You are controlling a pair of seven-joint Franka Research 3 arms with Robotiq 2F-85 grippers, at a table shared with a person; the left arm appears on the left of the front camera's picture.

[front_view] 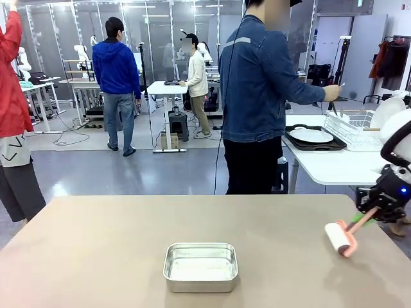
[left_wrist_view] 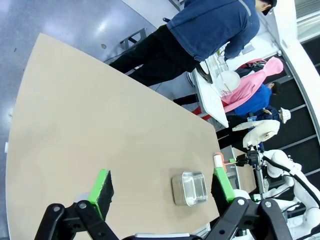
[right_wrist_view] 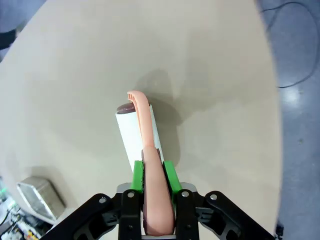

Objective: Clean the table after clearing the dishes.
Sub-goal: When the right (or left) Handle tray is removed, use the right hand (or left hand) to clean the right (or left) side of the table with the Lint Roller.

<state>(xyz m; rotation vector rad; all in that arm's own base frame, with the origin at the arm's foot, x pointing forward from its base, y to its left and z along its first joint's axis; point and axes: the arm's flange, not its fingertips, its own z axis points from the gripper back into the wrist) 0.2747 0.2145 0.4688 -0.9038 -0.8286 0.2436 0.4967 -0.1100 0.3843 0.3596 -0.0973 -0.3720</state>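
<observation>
— So, table [front_view: 96,244] cleaned by what?
— By lint roller [front_view: 339,239] at near right edge, handle pinched in right gripper [right_wrist_view: 153,172], roll straight ahead of it; bare top and steel pan [front_view: 200,266] to left.
— And left gripper [left_wrist_view: 162,182]?
— Spread wide, empty, held high; farther from roller.

table [front_view: 96,256]: matte beige-brown top, level, foreground | dishes [front_view: 311,135]: white plate on dark tray, on white side table [front_view: 334,168]

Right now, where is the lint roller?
The lint roller is at the right side of the table in the front view, right of the steel pan, its pink handle gripped by the right end effector.
</observation>
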